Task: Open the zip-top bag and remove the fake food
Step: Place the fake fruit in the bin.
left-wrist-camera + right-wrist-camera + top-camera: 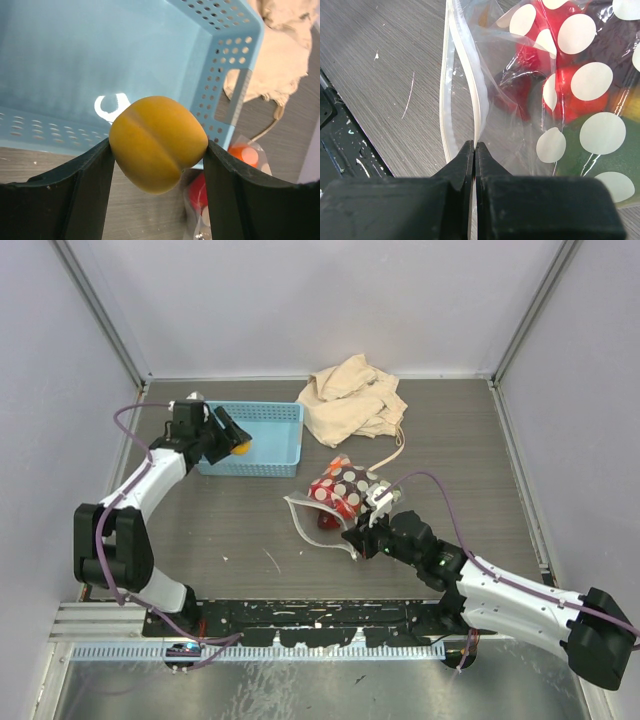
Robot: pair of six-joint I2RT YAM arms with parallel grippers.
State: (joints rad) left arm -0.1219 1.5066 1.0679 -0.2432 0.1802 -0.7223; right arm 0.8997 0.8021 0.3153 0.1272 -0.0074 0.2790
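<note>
Right claw [474, 146] pinched the zip-top bag [570, 100] by its thin lip, which could slip free; left claw [235, 443] clamped yellow fake food [157, 142].

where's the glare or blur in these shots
Left wrist: a white glare patch on the blue basket floor behind the yellow fruit. Right wrist: the zip-top bag film glints, the right gripper looks soft close up. Top external: even light, sharp.

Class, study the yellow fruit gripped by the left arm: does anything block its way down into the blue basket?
Nothing visible does. The left gripper holds the yellow fruit over the open top of the blue basket. The part of the basket's floor that the wrist view shows is bare, with no object between them.
</note>
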